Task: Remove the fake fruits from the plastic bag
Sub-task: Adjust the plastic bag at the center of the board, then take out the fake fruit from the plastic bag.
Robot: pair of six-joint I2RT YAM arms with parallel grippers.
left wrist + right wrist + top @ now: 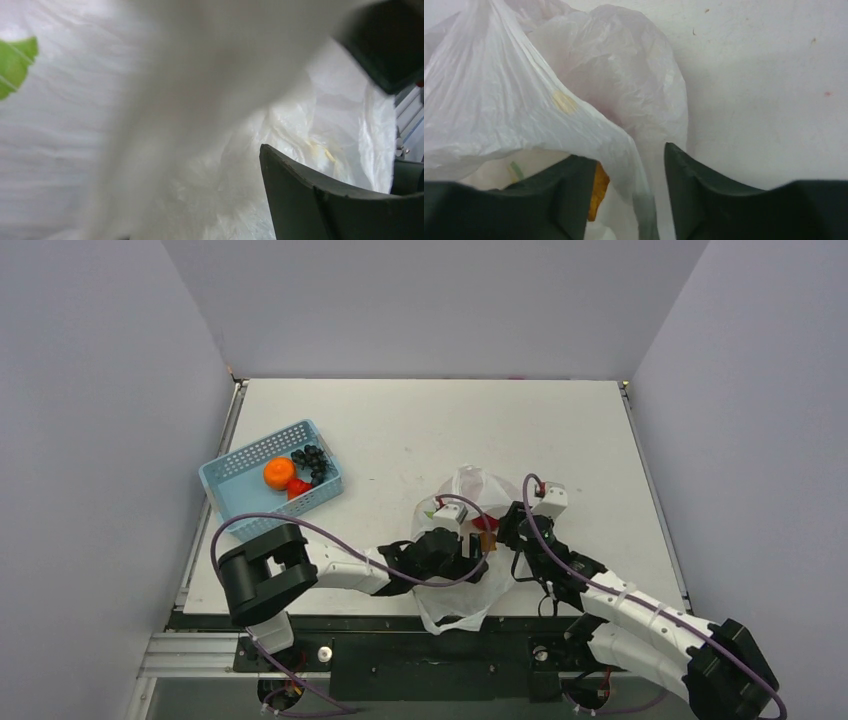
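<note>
Plastic bag (524, 100) across right pincer (626, 165) gap

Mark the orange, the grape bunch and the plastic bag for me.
orange (279, 473): top view, its rounded top.
grape bunch (313, 462): top view, middle of the cluster.
plastic bag (499, 115): right wrist view, crinkled side wall.

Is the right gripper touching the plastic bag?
Touching. The right wrist view shows the plastic bag draped over one finger of the right gripper.
</note>
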